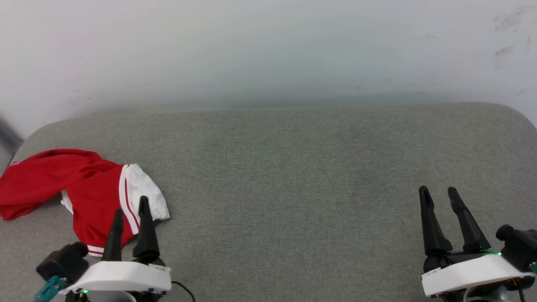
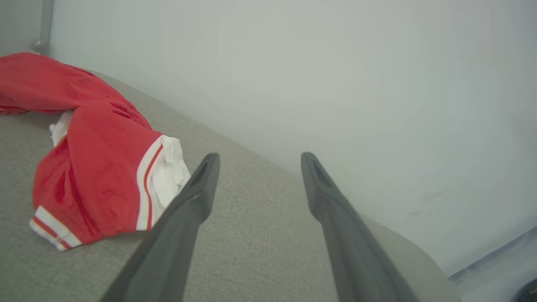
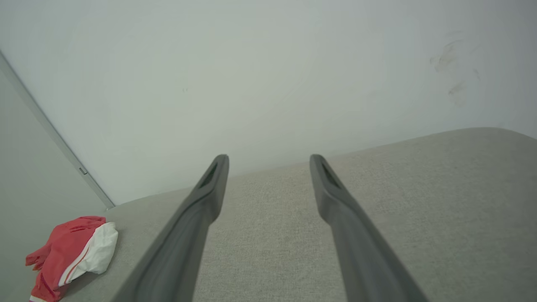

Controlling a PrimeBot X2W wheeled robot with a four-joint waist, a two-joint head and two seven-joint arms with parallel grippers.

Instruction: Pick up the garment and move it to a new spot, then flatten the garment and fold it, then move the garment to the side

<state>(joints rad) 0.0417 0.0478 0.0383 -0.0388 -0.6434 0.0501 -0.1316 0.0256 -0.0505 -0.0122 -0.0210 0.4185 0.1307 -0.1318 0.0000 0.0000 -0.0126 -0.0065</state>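
The garment (image 1: 90,191) lies crumpled at the left end of the grey fabric surface, red with a white sleeve and striped trim; its chest print is hidden. The same heap, the garment (image 2: 94,167), lies left of the fingers in the left wrist view, and the garment (image 3: 73,256) lies far lower left in the right wrist view. My left gripper (image 1: 131,205) hovers open over the garment's near right edge, nothing between its fingers. At the lower right, my right gripper (image 1: 438,192) stands open over bare fabric, far from the garment.
The grey upholstered surface (image 1: 293,180) has rounded far corners and meets a pale wall (image 1: 268,50) at its back edge. A grey strip (image 3: 50,134) runs down the wall near the left corner. Scuff marks (image 1: 509,35) show upper right.
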